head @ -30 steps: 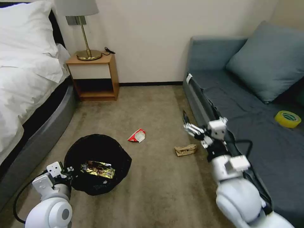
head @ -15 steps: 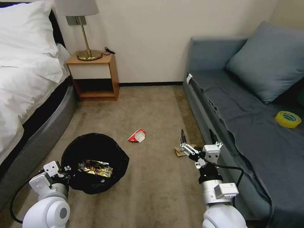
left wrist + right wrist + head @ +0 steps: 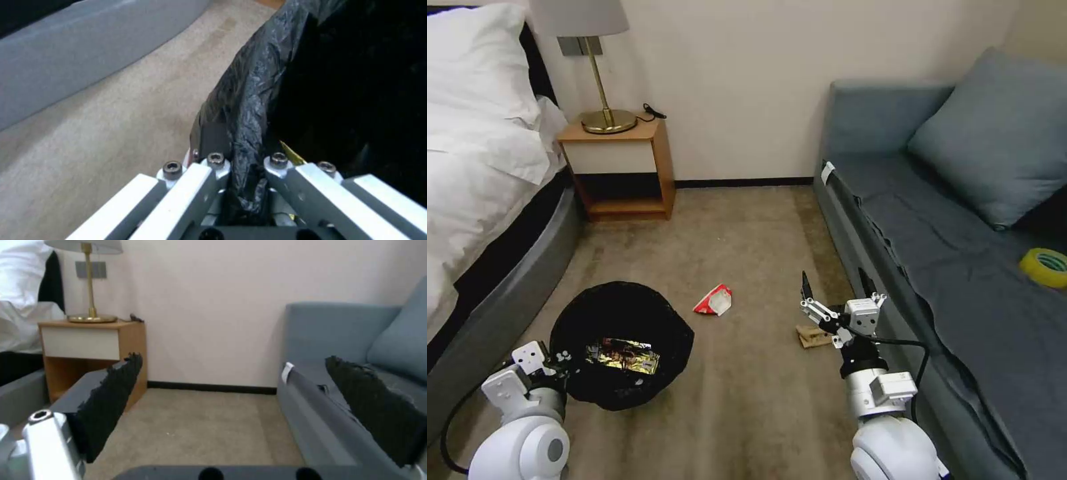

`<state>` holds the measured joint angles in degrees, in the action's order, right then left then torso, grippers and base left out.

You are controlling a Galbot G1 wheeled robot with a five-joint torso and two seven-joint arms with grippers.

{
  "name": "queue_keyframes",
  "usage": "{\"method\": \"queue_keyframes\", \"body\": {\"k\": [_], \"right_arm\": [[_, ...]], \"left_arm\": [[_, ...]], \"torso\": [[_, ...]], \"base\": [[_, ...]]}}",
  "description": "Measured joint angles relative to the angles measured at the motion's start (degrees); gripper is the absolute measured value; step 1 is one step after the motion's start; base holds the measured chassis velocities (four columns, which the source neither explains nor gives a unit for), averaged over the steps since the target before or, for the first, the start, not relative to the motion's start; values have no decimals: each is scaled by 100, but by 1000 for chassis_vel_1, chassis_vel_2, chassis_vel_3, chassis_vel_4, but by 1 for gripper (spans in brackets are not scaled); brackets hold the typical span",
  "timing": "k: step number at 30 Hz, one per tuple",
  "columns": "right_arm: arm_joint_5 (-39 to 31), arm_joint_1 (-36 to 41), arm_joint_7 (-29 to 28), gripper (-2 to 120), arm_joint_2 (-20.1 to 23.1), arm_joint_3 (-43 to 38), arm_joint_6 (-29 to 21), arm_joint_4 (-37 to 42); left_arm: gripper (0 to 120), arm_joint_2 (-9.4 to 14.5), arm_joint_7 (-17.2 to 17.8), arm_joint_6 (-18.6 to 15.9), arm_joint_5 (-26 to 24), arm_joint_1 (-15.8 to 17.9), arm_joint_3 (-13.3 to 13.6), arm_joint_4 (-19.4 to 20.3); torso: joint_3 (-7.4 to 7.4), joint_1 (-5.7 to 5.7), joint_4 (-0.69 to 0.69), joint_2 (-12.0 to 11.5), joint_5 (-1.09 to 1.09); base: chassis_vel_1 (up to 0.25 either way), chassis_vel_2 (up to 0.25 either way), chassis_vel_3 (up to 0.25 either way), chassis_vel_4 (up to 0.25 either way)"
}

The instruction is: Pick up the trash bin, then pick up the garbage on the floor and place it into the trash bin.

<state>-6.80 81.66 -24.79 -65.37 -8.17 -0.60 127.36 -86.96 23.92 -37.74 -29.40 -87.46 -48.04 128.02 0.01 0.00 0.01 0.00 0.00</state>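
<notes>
The round black trash bin (image 3: 620, 350), lined with a crinkled, glossy plastic bag, sits on the short-pile beige carpet (image 3: 740, 413) at about eight o'clock in the head view, and a shiny gold-brown snack wrapper (image 3: 622, 355) lies flat inside it. The left gripper (image 3: 560, 363) is at the bin's near rim, its metal fingers closed on a pinched fold of the liner (the left wrist view shows the bunched bag (image 3: 242, 186) squeezed between the two bolted linkages). The right gripper (image 3: 835, 301) hovers low near five o'clock, just beside the grey-blue fabric sofa (image 3: 960, 267), with its two black, rough-textured pads (image 3: 111, 396) spread wide apart and nothing between them. Directly beneath and partly hidden by it lies the crumpled tan paper wad (image 3: 810, 337) on the carpet. A red-and-white carton scrap (image 3: 715, 300), a folded triangular shape, rests near the middle of the floor, between the bin and the paper wad and apart from both. A yellow tape roll (image 3: 1044, 267) lies on the sofa seat at three o'clock.
</notes>
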Motion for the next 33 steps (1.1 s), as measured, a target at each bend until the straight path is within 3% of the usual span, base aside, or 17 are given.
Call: {"method": "queue_keyframes", "body": {"k": [24,30,31,33], "right_arm": [[-130,-710,106,100,266,436,-60,-796],[-76,-2032,1024,100,1273,918,217,-2301],[-76,-2032,1024,100,1273,918,217,-2301],[-1,-2724,1582,100,1649,1525,186,-3158]], "left_arm": [[2,-3,-14,58,-55,20,-110,-134],[2,19,-15,59,-86,-17,-138,-96],[2,19,-15,59,-86,-17,-138,-96],[2,14,-17,60,-87,-28,-123,-97]], "torso": [[0,0,-1,0,-1],[-1,0,0,0,1],[-1,0,0,0,1],[0,0,0,0,1]], "base": [[-52,47,48,-52],[-12,13,14,-18],[0,0,0,0],[0,0,0,0]]}}
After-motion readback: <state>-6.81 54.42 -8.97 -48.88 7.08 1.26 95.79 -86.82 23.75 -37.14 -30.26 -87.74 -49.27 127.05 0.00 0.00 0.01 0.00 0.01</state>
